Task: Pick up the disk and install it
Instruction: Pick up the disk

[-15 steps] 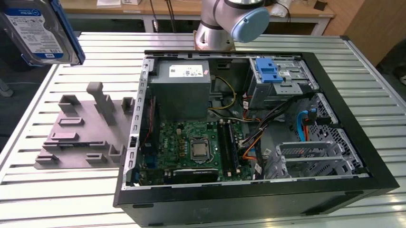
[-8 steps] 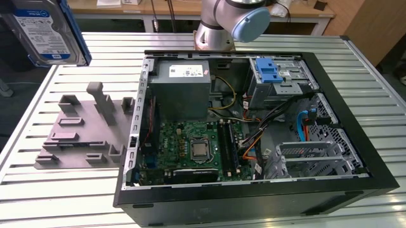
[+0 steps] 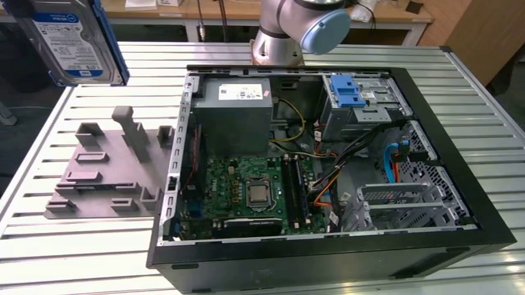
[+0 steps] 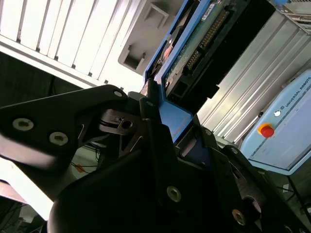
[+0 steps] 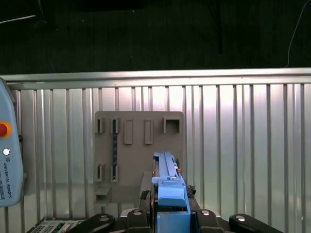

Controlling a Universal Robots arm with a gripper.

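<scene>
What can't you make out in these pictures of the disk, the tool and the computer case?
1. Exterior view: the disk is cut off by the top and left edges.
2. First wrist view: the disk stands edge-on, so its faces are hidden.
3. Second wrist view: the tool, shut on the disk's blue frame, covers its near end.
4. Exterior view: the drive cage hides its inside behind metal and the blue latch.

Past the open black metal computer case (image 3: 328, 261), at the exterior view's left, the flat silver blue-framed disk (image 3: 72, 43) is cut by the top edge; in the first wrist view the black gripper (image 5: 170, 194) hides its near end.
</scene>
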